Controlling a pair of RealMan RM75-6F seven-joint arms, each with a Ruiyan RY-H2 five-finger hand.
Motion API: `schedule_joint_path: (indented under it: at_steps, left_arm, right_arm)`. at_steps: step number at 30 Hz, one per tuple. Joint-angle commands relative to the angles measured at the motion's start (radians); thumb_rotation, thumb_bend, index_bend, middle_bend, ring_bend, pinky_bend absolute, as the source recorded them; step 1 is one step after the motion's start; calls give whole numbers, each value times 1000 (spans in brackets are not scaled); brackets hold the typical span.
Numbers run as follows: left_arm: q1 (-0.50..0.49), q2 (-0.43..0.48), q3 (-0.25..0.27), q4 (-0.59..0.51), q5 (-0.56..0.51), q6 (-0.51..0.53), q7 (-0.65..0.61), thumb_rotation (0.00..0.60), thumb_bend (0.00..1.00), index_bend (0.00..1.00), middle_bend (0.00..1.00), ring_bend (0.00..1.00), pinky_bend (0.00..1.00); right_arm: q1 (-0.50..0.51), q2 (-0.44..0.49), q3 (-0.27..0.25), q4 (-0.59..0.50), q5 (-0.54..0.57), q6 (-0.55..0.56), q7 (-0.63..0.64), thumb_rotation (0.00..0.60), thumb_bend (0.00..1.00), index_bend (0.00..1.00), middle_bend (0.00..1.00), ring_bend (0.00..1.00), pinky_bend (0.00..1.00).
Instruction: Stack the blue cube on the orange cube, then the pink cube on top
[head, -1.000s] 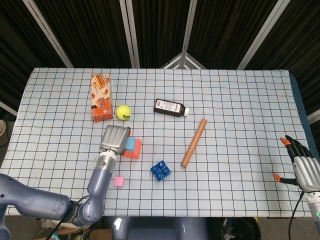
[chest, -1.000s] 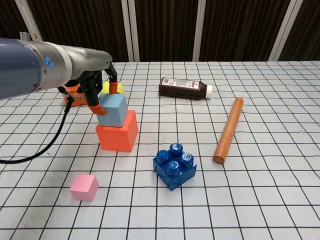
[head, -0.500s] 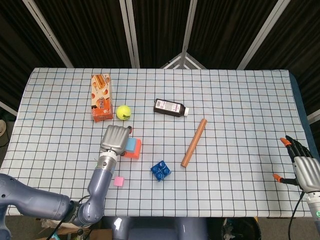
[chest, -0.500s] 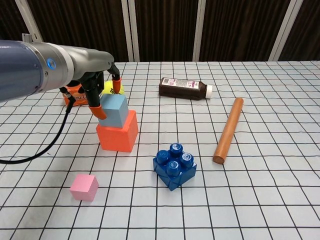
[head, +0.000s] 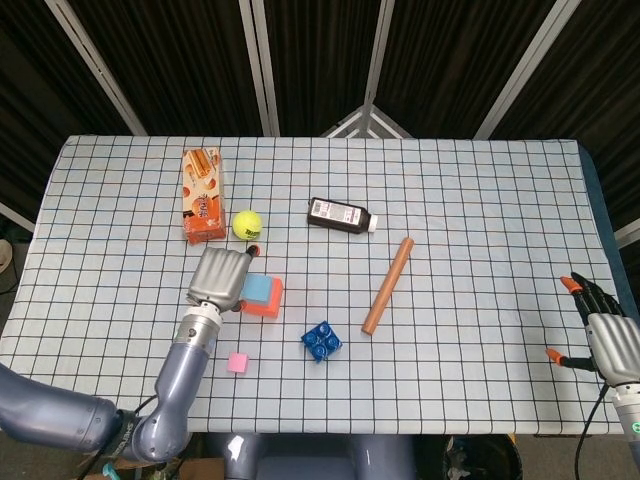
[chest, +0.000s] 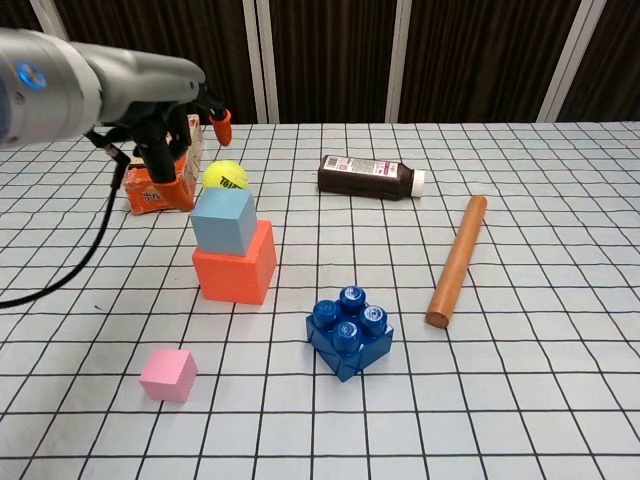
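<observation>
Chest view shows my left hand (chest: 165, 125) raised above and to the left of the stack, fingers spread, holding nothing and clear of the blue cube (chest: 224, 221). From the head camera I see the same hand (head: 221, 277) just beside the stack on its left, partly overlapping the cubes in that angle. I note the blue cube resting on top of the orange cube (chest: 235, 266), its footprint smaller than the orange one's and sitting toward the front left of that top face. The pink cube (chest: 168, 375) lies on the checked tablecloth (chest: 560, 390) in front of the stack and to its left, apart from it and untouched. My right hand (head: 610, 337) appears only in the head camera, at the right edge of the table, fingers apart and empty. Just in front of the stack to the right sits a blue studded brick (chest: 350, 331). Behind the stack I record a yellow tennis ball (chest: 225, 177) and, left of it, an orange carton (chest: 152, 190), partly hidden by my left hand in the chest camera. A dark bottle (chest: 371, 177) lies on its side farther right, white cap pointing right, and a brown wooden rod (chest: 457, 260) lies slanted beyond the brick.
</observation>
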Motion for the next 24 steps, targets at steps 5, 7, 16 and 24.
schedule_joint_path:
  at_steps: [5,7,16,24]
  left_arm:
    - [115,159,74,-176,169,28,-107,600,84,309,773,733,810]
    - [143,188,106,-206,215,33,-124,600,84,312,773,734,811]
    - [241,267,247,-267,342,-11,-183,600,84,302,773,735,812]
    - [270,234,330,-237,331,-70,-158,600,83,308,782,741,816]
  right_arm:
    - [2,1,0,-13,4,-5,-20,600,129,0,15,60,127]
    - [1,1,0,-16,6,-5,-24,600,129,0,15,60,127]
    - [4,1,1,-18,13,-13,-28,600,128,0,15,60,127]
    - [3,1,1,-20,14,-12,-30,600,129,0,15,60,127]
